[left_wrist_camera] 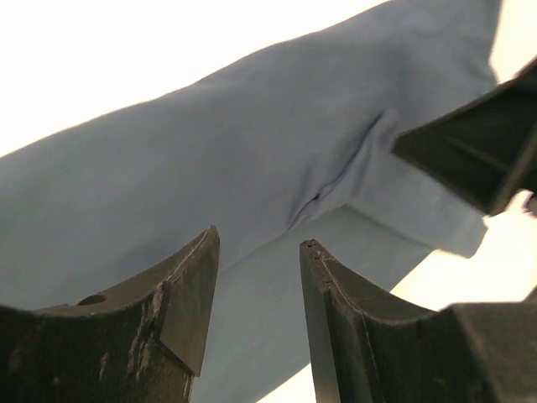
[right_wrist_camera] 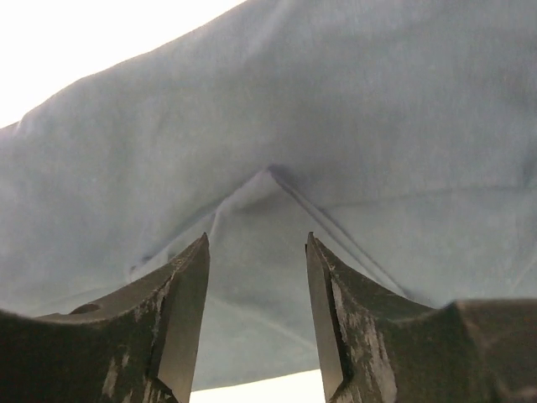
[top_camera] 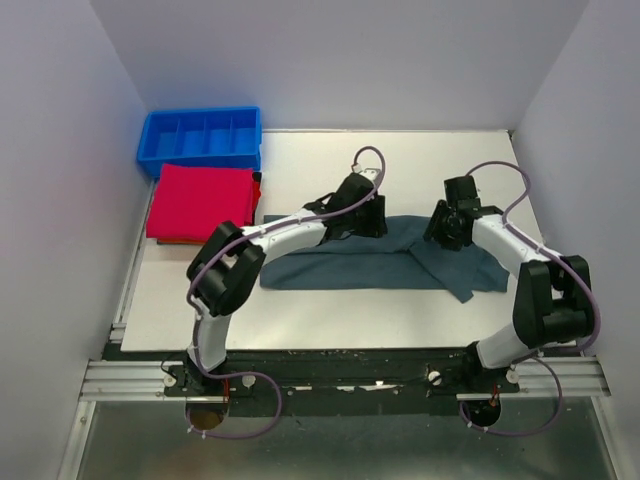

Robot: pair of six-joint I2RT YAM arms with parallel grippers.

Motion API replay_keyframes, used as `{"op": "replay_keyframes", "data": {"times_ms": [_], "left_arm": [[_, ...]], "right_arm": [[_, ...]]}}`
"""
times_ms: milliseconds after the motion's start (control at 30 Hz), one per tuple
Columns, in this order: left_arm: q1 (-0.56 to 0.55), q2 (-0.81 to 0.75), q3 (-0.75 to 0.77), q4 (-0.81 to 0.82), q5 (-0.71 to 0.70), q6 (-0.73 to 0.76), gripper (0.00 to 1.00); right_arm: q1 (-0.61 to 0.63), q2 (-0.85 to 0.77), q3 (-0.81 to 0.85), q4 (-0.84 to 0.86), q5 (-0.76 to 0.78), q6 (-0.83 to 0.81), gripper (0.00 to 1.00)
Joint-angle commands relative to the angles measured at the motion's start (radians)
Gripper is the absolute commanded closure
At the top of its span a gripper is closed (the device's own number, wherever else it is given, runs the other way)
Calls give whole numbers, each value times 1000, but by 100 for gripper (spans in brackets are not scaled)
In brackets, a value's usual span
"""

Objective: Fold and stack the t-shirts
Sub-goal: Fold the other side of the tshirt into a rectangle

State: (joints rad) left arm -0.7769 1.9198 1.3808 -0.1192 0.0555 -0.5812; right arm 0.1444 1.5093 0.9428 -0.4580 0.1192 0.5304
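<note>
I have the grey-blue t-shirt (top_camera: 340, 265) lying as a long band across the middle of the worktop (top_camera: 300, 320), with one flap doubled over diagonally at its right end. My left tool (top_camera: 368, 222) hangs over the band's far edge near its middle, and my right tool (top_camera: 443, 232) hangs over the doubled flap. On both wrist views the jaws stand partly apart with nothing between them, only cloth beneath. The fabric looks thin, light and limp, so I judge it will sag and drag rather than keep a shape. A pinch should catch every layer at a hem or at the fold ridge (right_wrist_camera: 270, 175), low against the worktop. The red t-shirt (top_camera: 200, 200) lies folded at the left, just on the near side of the blue bin (top_camera: 200, 135); I take that as the stacking spot.
</note>
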Motion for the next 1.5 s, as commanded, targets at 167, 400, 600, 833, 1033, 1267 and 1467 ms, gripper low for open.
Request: {"op": "replay_keyframes", "data": {"times_ms": [167, 400, 600, 833, 1033, 1267, 1467], "left_arm": [[-7, 281, 259, 115, 233, -120, 44], [4, 445, 435, 35, 256, -146, 45], [8, 476, 457, 15, 251, -154, 45], [8, 466, 452, 1, 234, -138, 45], [8, 452, 452, -13, 236, -121, 46], [8, 441, 442, -13, 227, -112, 46], [7, 441, 452, -8, 241, -106, 46]], "right_arm": [[-51, 132, 109, 33, 16, -43, 42], [-63, 193, 111, 64, -65, -55, 48], [-63, 181, 67, 97, -187, -53, 59], [-63, 33, -35, 91, -231, -47, 74], [-60, -87, -136, 77, -361, -21, 96], [-3, -250, -294, 78, -489, 77, 90], [3, -432, -329, 7, -506, 103, 37]]}}
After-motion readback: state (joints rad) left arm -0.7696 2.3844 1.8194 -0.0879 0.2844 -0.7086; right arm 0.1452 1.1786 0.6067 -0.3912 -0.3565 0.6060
